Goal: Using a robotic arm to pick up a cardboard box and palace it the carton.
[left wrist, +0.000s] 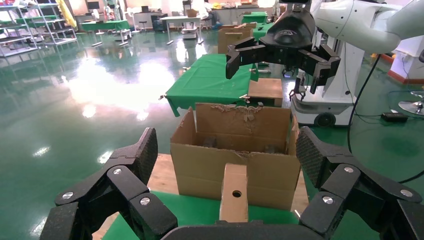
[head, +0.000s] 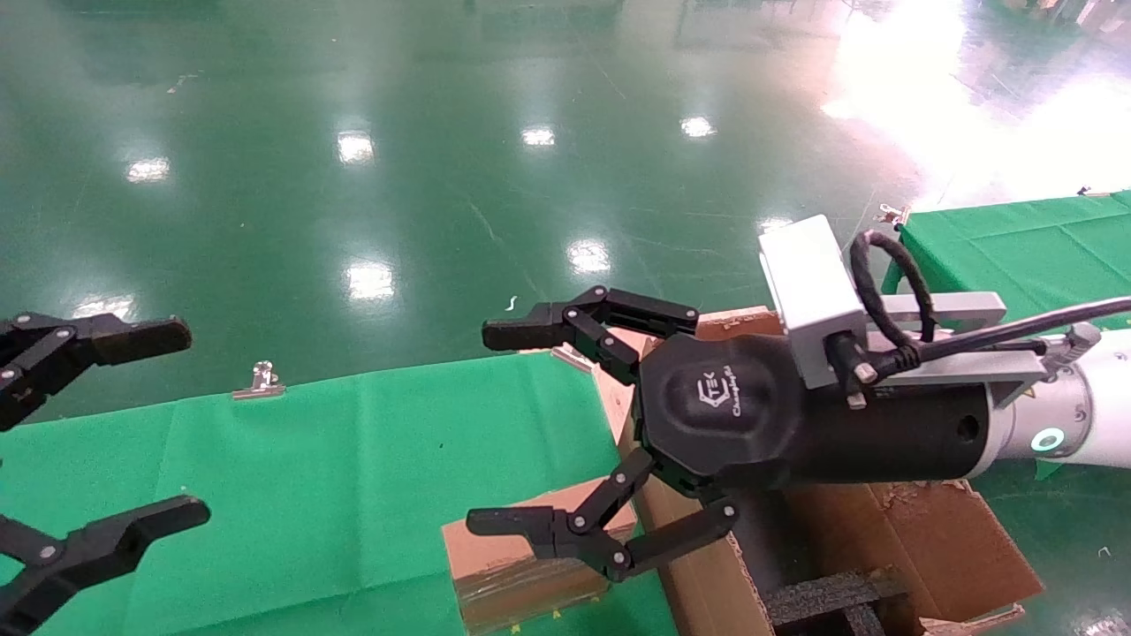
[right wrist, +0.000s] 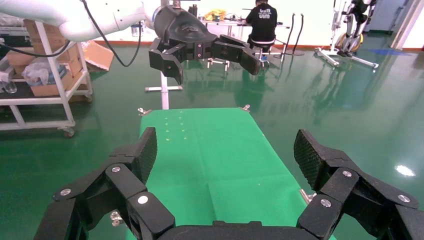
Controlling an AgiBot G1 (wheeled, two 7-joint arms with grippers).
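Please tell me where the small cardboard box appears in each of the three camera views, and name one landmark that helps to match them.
Head view: the cardboard box lies on the green cloth at bottom centre, under the open right gripper, beside the carton.
Left wrist view: it stands at bottom centre, its narrow holed face before the carton.
Right wrist view: not in it.
Shared landmark: the green cloth.
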